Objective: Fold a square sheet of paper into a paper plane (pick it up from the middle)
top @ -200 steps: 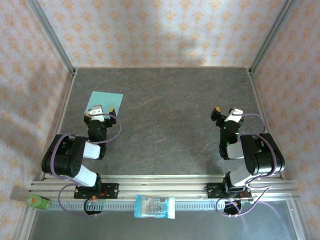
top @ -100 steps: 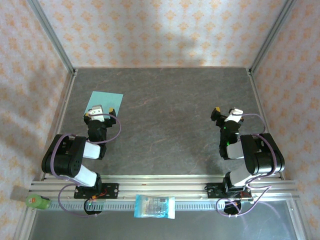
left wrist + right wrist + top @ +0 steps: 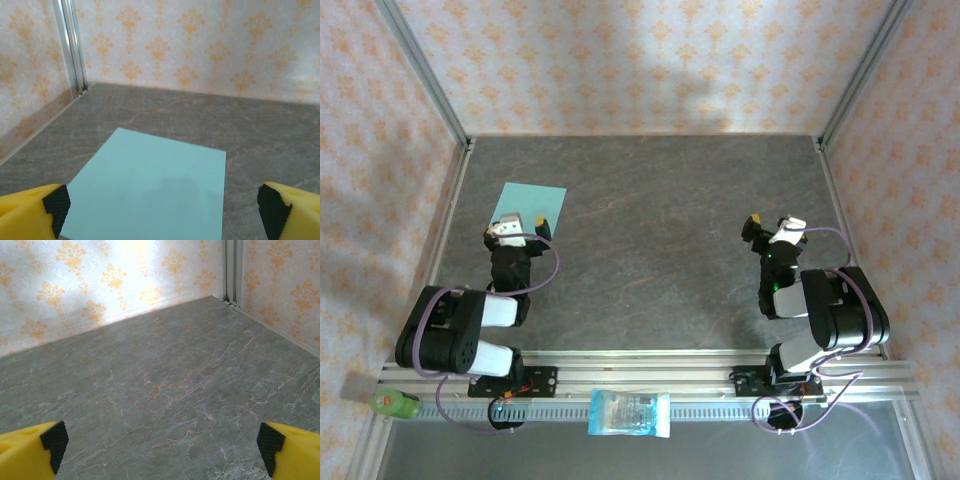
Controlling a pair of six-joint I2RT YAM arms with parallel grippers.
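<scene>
Left arm (image 3: 470,322) retracted slightly; left pincer (image 3: 517,226) agape over paper (image 3: 532,198) edge.

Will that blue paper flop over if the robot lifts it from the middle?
Probably yes: the square sheet of paper looks very thin, so its edges would likely droop. It lies flat on the smooth table, so getting under it may be hard, and a push would probably just slide it.

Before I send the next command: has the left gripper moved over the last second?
Yes. The left gripper has shifted slightly left and back toward the near edge, judged against the square sheet of paper, which lies where it was.
</scene>
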